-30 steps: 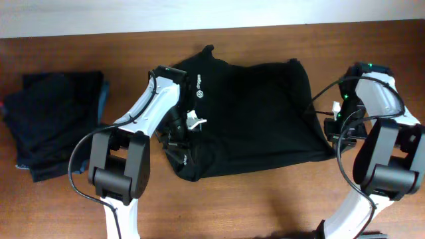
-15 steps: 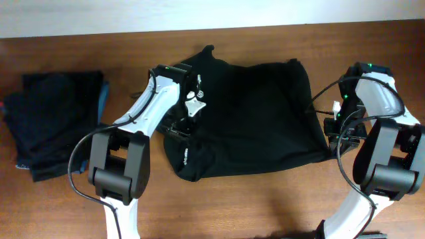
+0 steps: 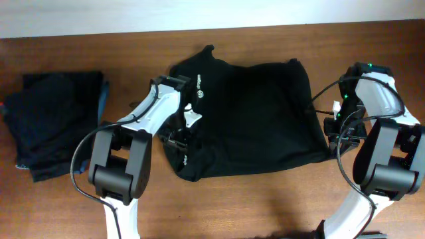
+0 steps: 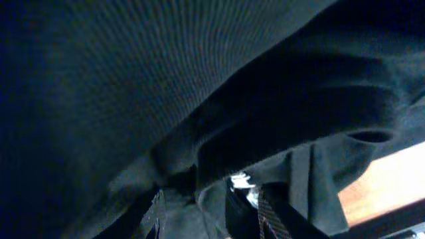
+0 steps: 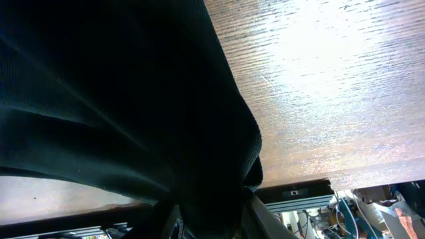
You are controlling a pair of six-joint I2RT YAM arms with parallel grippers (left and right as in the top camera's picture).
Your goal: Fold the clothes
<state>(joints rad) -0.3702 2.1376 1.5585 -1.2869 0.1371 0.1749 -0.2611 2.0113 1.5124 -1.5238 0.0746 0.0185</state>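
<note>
A black shirt (image 3: pixel 259 119) with a small white logo (image 3: pixel 198 95) lies spread at the table's middle. My left gripper (image 3: pixel 186 129) is down on the shirt's left part, its fingers (image 4: pixel 212 212) closing on a bunched fold of black fabric (image 4: pixel 199 99). My right gripper (image 3: pixel 335 129) is at the shirt's right edge, fingers (image 5: pixel 209 219) partly open around the black hem (image 5: pixel 133 99), with bare wood beside it. A dark stack of folded clothes (image 3: pixel 56 123) with a teal-blue edge (image 3: pixel 104 99) lies at the far left.
The wooden table (image 3: pixel 265 199) shows in front of the shirt and between the shirt and the stack. A pale wall strip (image 3: pixel 199 13) runs along the far edge. The table's metal frame rail (image 5: pixel 292 194) shows in the right wrist view.
My left gripper swung toward the collar over the logo, then came back toward the near side. The shirt's outline barely changed. The right arm has not moved.
</note>
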